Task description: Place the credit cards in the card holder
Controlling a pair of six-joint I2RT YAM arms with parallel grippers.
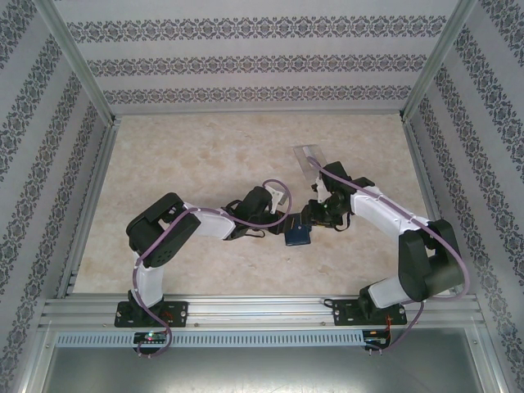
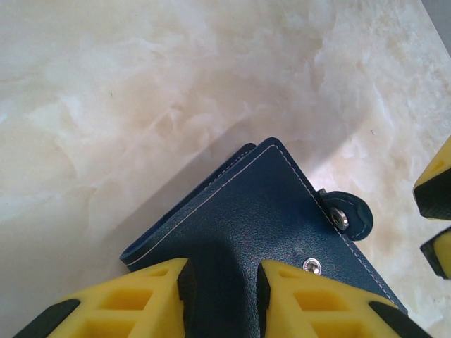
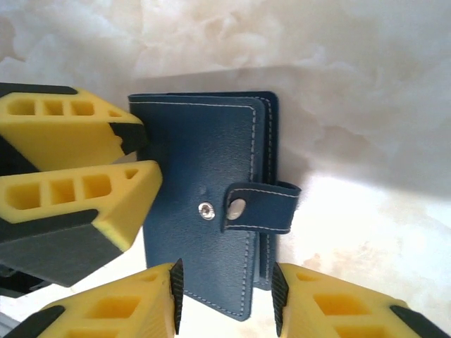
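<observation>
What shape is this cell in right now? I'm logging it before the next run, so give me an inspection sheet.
Surface: marbled beige table, flat and evenly lit.
Job's things: navy card holder folded shut between the two grippers, with its clasp tab unsnapped.
Clutter: transparent plastic case lying beyond the right arm.
Grippers: left gripper and right gripper are both slightly open, with their fingers at the holder's edges.
Cables: purple cables run along both arms, away from the holder.
Surroundings: patterned walls and an aluminium frame.
</observation>
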